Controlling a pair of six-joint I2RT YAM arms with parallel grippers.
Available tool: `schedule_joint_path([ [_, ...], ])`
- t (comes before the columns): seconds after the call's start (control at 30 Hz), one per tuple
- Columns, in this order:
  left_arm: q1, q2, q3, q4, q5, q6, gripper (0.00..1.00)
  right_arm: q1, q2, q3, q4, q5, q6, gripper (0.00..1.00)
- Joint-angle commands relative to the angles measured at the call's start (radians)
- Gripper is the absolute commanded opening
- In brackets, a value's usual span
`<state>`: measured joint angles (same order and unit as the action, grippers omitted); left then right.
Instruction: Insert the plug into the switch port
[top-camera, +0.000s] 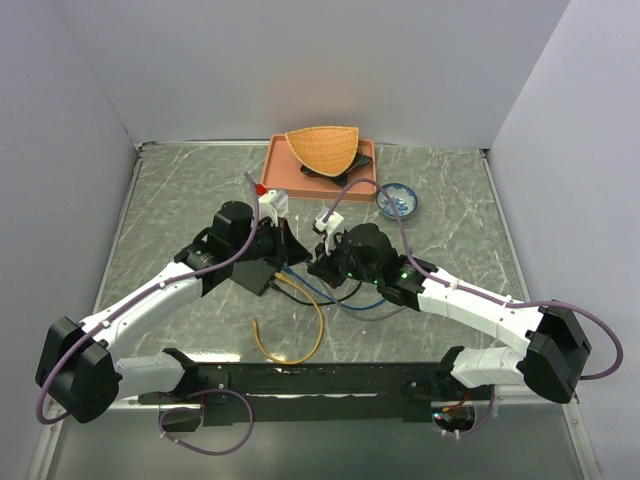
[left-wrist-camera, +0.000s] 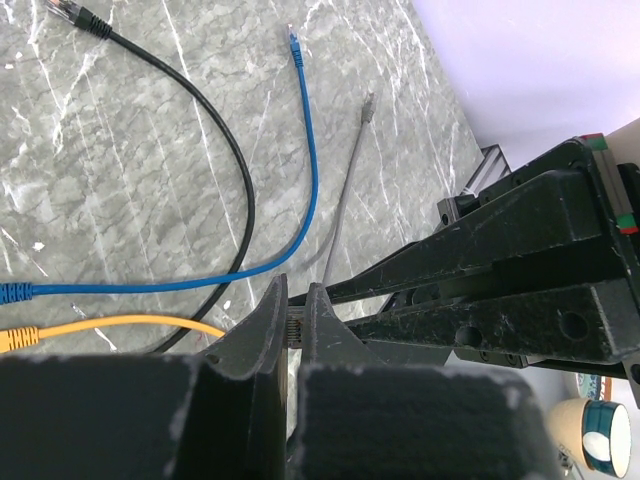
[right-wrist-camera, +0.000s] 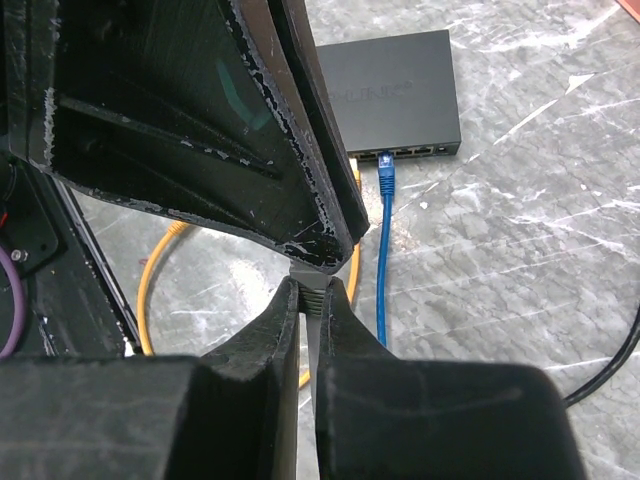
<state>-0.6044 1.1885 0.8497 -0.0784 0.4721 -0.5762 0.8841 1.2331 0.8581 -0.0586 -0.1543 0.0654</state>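
I'm driving from afar in a robotics lab cell: plain pale partition walls (top-camera: 300, 60) box in a grey marble-patterned table (top-camera: 170, 200) across the upper frame, a black mounting rail (top-camera: 320, 378) spans the bottom edge, and purple cabling (top-camera: 249, 420) loops beneath it.

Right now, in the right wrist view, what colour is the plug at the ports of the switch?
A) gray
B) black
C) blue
C: the blue plug sits at the port row of the switch, and no gray or black plug shows there.
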Motion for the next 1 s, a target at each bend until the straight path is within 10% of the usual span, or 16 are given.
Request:
schedule_joint_path([
  [0.0, -0.003, -0.023, 0.034, 0.026, -0.009, 0.007, 0.09, 0.001, -0.027, -0.005, 0.049, 0.036, 0.001, 0.0],
  [0.43, 0.018, -0.03, 0.02, 0.006, -0.183, -0.04, 0.87, 0.001, -0.034, -0.021, 0.016, 0.048, -0.024, 0.0],
  [0.97, 0.383, -0.119, -0.187, 0.06, -0.135, -0.16, 0.99, 0.003, -0.047, -0.037, -0.083, 0.105, -0.082, 0.0],
])
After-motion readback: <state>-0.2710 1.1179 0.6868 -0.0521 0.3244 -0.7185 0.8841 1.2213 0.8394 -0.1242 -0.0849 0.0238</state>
